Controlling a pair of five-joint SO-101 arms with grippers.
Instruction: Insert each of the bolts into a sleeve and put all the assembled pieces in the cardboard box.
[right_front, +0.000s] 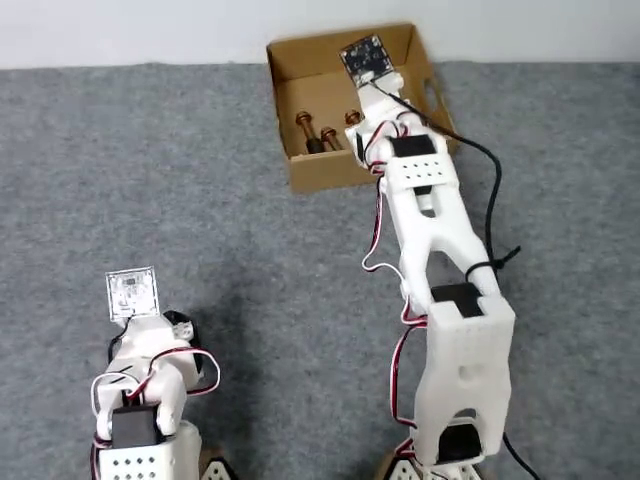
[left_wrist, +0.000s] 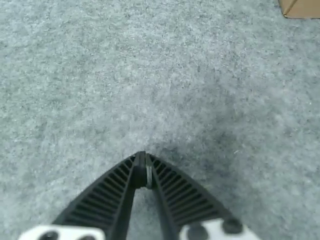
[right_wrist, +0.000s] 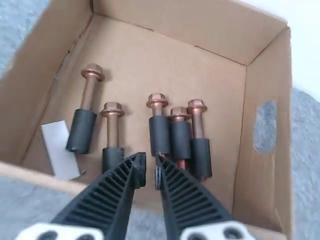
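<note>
The cardboard box (right_wrist: 200, 30) holds several copper bolts, each pushed into a black sleeve (right_wrist: 81, 131). They lie on its floor with their heads toward the far wall, three side by side (right_wrist: 180, 135) and two apart (right_wrist: 112, 135). My right gripper (right_wrist: 150, 169) hovers over the box's near wall. Its fingers are open by a narrow gap and hold nothing. In the high view the right arm (right_front: 425, 200) stretches out to the box (right_front: 320, 170) at the back of the table. My left gripper (left_wrist: 142, 167) is shut and empty, low over bare grey carpet.
A small pale strip (right_wrist: 60, 147) lies on the box floor beside the outermost bolt. The left arm (right_front: 150, 350) is folded back near the front left edge. Grey carpet (right_front: 250, 300) covers the table between the arms. A corner of the box (left_wrist: 300, 7) shows far off.
</note>
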